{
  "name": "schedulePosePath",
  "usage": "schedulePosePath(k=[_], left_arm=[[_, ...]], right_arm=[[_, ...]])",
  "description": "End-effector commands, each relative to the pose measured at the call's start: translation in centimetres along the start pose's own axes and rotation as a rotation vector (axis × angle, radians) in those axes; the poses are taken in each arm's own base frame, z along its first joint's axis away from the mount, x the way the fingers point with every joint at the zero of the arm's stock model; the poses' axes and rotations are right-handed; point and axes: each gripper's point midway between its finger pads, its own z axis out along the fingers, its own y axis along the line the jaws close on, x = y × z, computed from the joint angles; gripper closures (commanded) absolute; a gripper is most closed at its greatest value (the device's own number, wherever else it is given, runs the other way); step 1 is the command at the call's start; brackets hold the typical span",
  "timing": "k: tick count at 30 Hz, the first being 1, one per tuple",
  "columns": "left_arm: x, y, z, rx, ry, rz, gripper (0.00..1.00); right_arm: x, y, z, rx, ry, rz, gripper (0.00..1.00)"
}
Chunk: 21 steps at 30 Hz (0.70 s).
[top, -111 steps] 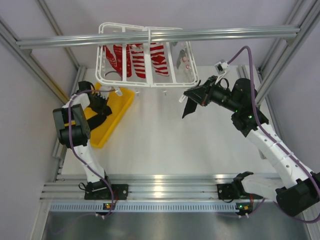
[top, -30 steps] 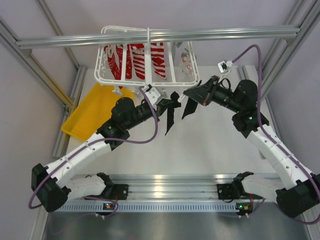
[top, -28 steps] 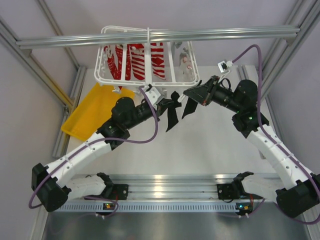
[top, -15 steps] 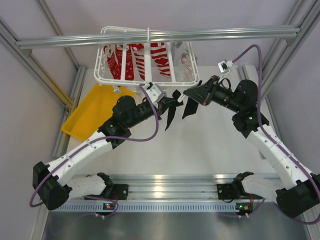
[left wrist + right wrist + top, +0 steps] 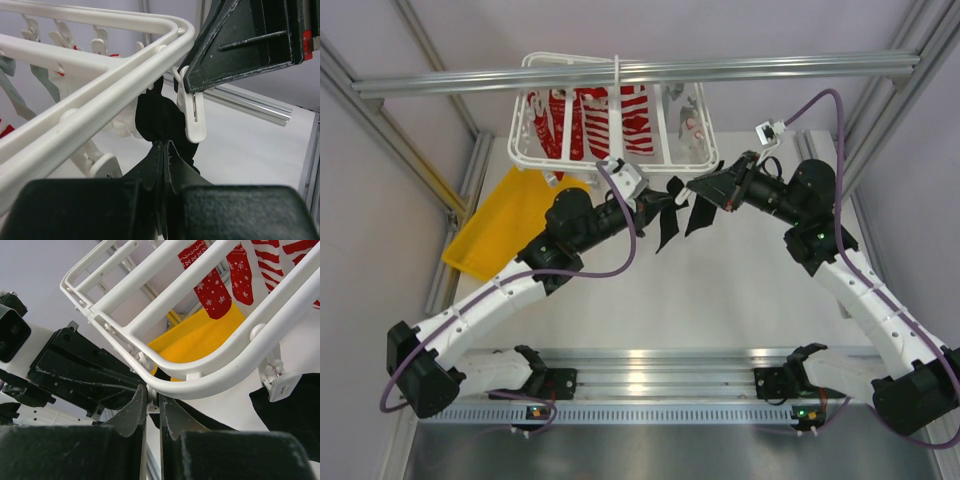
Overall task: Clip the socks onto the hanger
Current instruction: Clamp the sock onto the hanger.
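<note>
The white hanger (image 5: 613, 112) hangs at the back centre. My left gripper (image 5: 655, 207) is shut on a limp black sock (image 5: 668, 228) and holds its top just under the hanger's near corner. In the left wrist view the sock (image 5: 159, 117) bunches above my left gripper (image 5: 164, 146), right beside a white clip (image 5: 193, 114). My right gripper (image 5: 704, 188) is shut on that clip, which sits between its jaws in the right wrist view (image 5: 153, 399). A second black sock (image 5: 701, 214) hangs from another clip (image 5: 280, 383) on the hanger's right end rail.
Red-and-white patterned socks (image 5: 590, 118) and a pale garment (image 5: 688, 122) hang inside the hanger. A yellow tray (image 5: 500, 228) lies on the table at the left. An aluminium beam (image 5: 770, 66) crosses above the hanger. Frame posts stand at both sides.
My left arm left the yellow tray and carried the black sock to the hanger's near corner. In the last second it edged up and right toward the clip. My right gripper has stayed at the clip.
</note>
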Motion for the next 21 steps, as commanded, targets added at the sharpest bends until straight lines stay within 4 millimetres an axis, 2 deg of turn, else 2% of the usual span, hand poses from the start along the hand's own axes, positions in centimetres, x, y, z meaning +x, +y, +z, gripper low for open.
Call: schedulePosePath(k=[1,9,12,13,16,21], left_arm=[[-4.06,-0.6,0.65,0.031,-0.114,0.004,1.0],[-4.43,-1.33,0.85,0.055,-0.127,-0.019,1.0],[-4.63,-1.28,0.77,0.054,-0.132,-0.018,1.0],[-4.53,-1.36,0.81,0.057,-0.129,-0.019,1.0],[-4.52,-1.27,0.76,0.054,-0.127,-0.017,1.0],[-4.28,-1.19,0.72,0.049,-0.12,-0.015,1.0]], right_arm=[[-1.43,1.43,-0.26,-0.04,-0.037,-0.039,1.0],[-1.46,1.32,-0.24,-0.036,-0.04,-0.043,0.99],[-1.48,1.28,-0.21,-0.037,-0.038,-0.044,0.88],[-1.43,1.33,-0.2,-0.039,-0.036,-0.047,0.81],[-1.39,1.27,-0.23,-0.037,-0.033,-0.048,0.71],[-1.46,1.42,-0.43,-0.033,-0.031,-0.056,0.63]])
